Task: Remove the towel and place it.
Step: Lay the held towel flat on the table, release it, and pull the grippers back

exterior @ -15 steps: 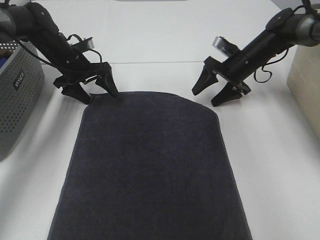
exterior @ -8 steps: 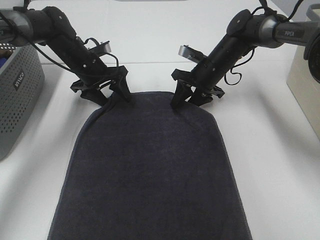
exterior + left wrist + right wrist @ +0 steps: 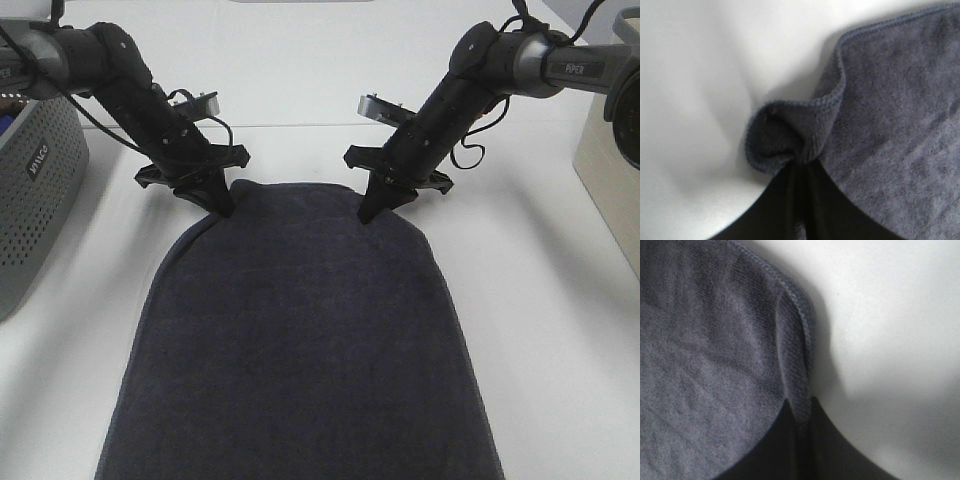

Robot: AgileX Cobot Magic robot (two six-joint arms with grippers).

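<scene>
As one towel [image 3: 300,340] lies flat, left gripper [image 3: 224,207], right gripper [image 3: 368,212], each pinching a corner

Dark towel [image 3: 300,340] lies flat on white table [image 3: 540,300], near end running out of view. Left gripper [image 3: 222,205] and right gripper [image 3: 368,212] each pinch a far corner, jaws closed on the hem, cloth slightly puckered there. Grey perforated basket [image 3: 40,200] stands at left, apart from the towel.
</scene>
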